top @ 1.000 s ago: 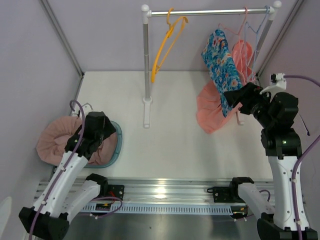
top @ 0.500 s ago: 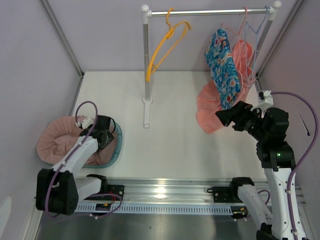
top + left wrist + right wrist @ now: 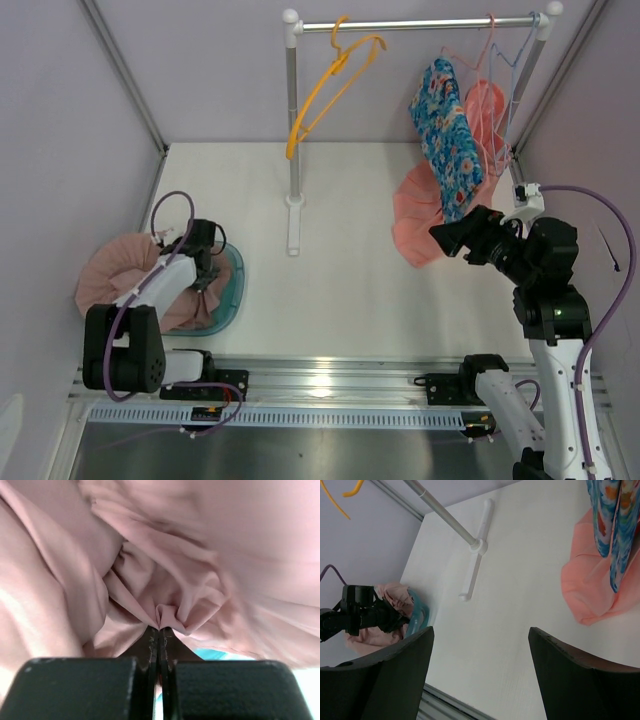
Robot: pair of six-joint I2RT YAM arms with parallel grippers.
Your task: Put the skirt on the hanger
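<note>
A pink skirt (image 3: 108,280) lies bunched in and over a teal basket (image 3: 233,290) at the table's left edge. My left gripper (image 3: 204,264) reaches down into it and is shut on a fold of the pink fabric (image 3: 167,615), the jaws pressed together at the pinch. An empty yellow hanger (image 3: 326,84) hangs tilted on the rail of the rack (image 3: 292,120). On the right, my right gripper (image 3: 446,238) hovers open above the table with nothing between its fingers (image 3: 576,672). In its wrist view the skirt (image 3: 372,636) and the hanger's tip (image 3: 341,496) also show.
A blue floral garment (image 3: 447,135) and a coral one (image 3: 414,222) hang on other hangers at the rail's right end, close to my right gripper. The rack's white foot (image 3: 294,222) stands mid-table. Lilac-grey walls close in on both sides.
My left gripper has pushed deeper into the basket and shut on the skirt's fabric. The yellow hanger has swung leftward. My right arm dropped lower and then held still, staying open.
</note>
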